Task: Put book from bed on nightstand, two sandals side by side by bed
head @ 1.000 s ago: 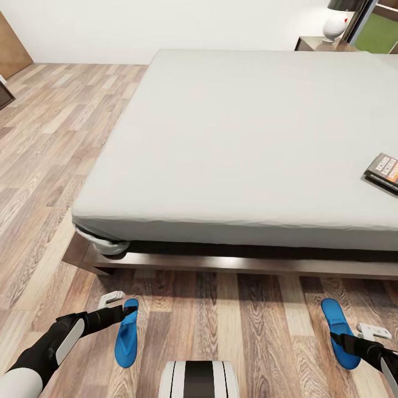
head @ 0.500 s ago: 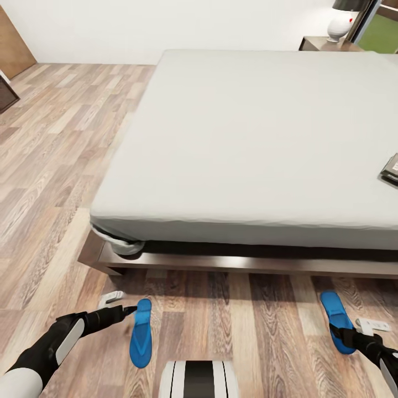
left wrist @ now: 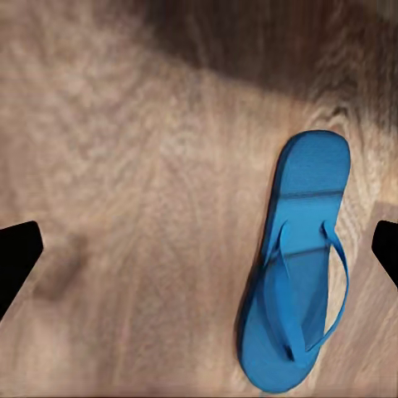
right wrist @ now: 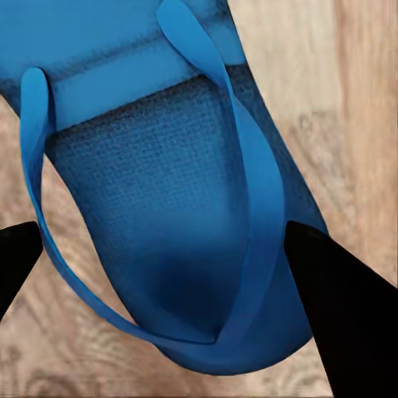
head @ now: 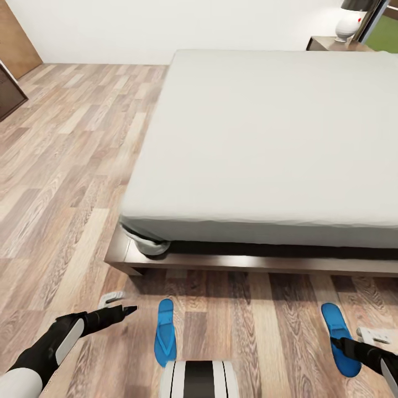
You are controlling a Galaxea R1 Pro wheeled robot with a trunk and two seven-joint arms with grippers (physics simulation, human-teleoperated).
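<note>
The bed (head: 276, 138), a grey mattress on a dark frame, fills the right of the head view. One blue sandal (head: 165, 331) lies flat on the plank floor before the bed's corner, also seen in the left wrist view (left wrist: 298, 265). My left gripper (head: 124, 307) hovers open just left of it, its fingertips (left wrist: 16, 257) wide apart above bare floor. The other sandal (head: 338, 338) is at the lower right, with my right gripper (head: 341, 345) shut on its toe end (right wrist: 157, 207). A nightstand (head: 331, 43) stands at the far right corner. The book is out of view.
A white lamp (head: 351, 22) sits on the nightstand. A dark dresser corner (head: 8, 94) and a brown door (head: 16, 38) are at the far left. Open plank floor (head: 66, 182) stretches left of the bed. My own base (head: 199, 378) shows at the bottom.
The whole view has shifted left: the bed and the floor sandal slid right in the picture and the book left it. The right sandal kept its place with my right gripper.
</note>
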